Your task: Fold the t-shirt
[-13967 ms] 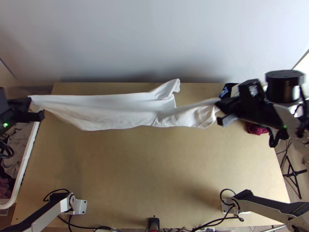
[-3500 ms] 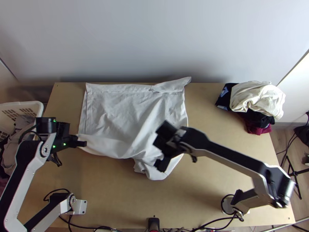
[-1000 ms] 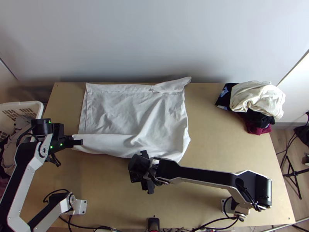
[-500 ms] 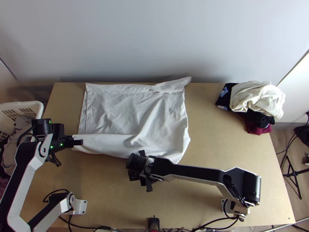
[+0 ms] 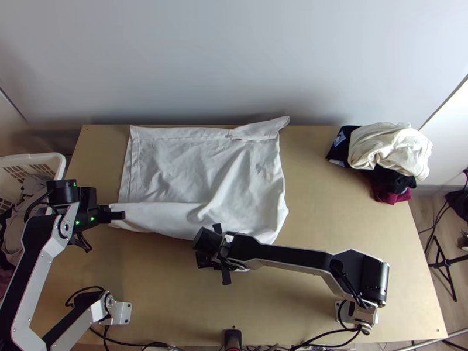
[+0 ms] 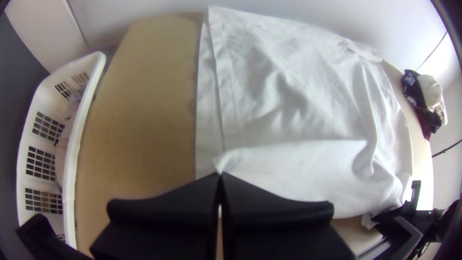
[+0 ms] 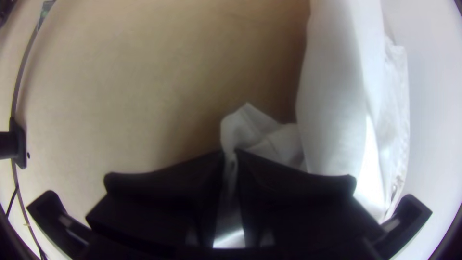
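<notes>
the t-shirt [image 5: 175, 167] lies on the far side of both pincers, on the tabletop [image 5: 333, 216]. its long axis goes l. to r., approx. along the far edge of the tabletop. the far part is spread w/ some wrinkles; the near part is drawn into a soft roll, & the far r. corner has a small flap turned over.

the left pincer [image 6: 220, 174] is closed, w/ the near l. corner of the cloth at its tips. the right pincer [image 7: 230, 156] is nearly closed, a bunched bit of cloth pinched b/w its fingers, at the near edge about mid-length. so neither arm is nearer: each one has hold of the cloth.

i judge that the next move must carry the near edge away from the arms' bases, toward the far edge. the near r. corner is beyond the right pincer & w/o grip, so it may lag behind or crease.

count: 1 t-shirt, 2 pincers, 1 basket [image 5: 51, 157] at the l., 1 heap of clothes [image 5: 389, 149] at the far r.
</notes>
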{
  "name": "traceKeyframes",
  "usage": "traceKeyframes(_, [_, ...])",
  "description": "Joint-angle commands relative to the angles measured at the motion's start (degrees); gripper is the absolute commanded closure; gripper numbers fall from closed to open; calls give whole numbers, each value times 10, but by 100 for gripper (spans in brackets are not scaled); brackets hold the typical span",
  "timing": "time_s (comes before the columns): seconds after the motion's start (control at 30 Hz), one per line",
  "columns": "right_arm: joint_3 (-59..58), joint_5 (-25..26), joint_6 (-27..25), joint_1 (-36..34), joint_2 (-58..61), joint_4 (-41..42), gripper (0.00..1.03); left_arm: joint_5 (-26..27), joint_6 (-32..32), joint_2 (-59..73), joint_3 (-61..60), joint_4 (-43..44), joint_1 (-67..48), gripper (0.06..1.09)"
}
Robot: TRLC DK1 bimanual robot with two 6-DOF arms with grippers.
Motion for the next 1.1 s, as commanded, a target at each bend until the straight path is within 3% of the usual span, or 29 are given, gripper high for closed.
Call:
traceKeyframes(0.0, [4, 3, 9, -10, -29, 12, 100, 1, 0, -2, -1, -3, 0, 105])
traceKeyframes(0.23, [21, 2, 60, -32, -97, -32, 100, 2, -1, -28, 3, -20, -1, 105])
traceKeyframes(0.63, [19, -39, 83, -111, -211, -175, 100, 3, -1, -83, 49, -72, 8, 105])
traceKeyframes(1.07, [16, -53, 104, -213, -334, -229, 100, 6, -8, -106, 110, -111, 8, 105])
